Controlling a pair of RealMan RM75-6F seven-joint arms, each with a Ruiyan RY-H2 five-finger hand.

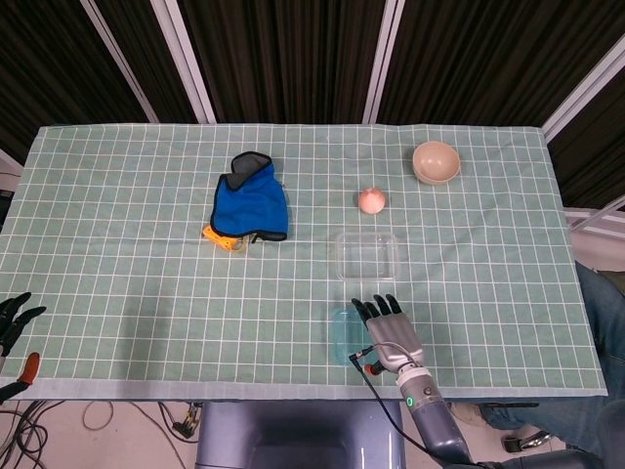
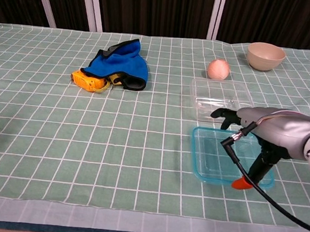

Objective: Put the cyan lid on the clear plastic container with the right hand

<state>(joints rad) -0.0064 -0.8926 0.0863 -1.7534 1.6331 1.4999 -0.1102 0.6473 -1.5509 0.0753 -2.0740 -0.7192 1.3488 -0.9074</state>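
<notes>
The cyan lid (image 2: 221, 161) is a flat see-through rectangle, held just off the cloth near the table's front edge. My right hand (image 2: 267, 134) grips its right side, fingers over the top and the orange-tipped thumb at the near rim. From the head view, the lid (image 1: 341, 334) shows only as a strip left of the right hand (image 1: 391, 334). The clear plastic container (image 2: 221, 100) stands open and empty just beyond the lid; from above, the container (image 1: 367, 256) lies ahead of the fingertips. My left hand (image 1: 12, 320) is at the far left edge, off the table, fingers spread and holding nothing.
A blue cloth (image 2: 119, 64) lies over a yellow object (image 2: 87, 81) at centre left. A pink round fruit (image 2: 218, 69) sits just behind the container, and a beige bowl (image 2: 265, 55) stands at the back right. A black cable hangs from my right wrist.
</notes>
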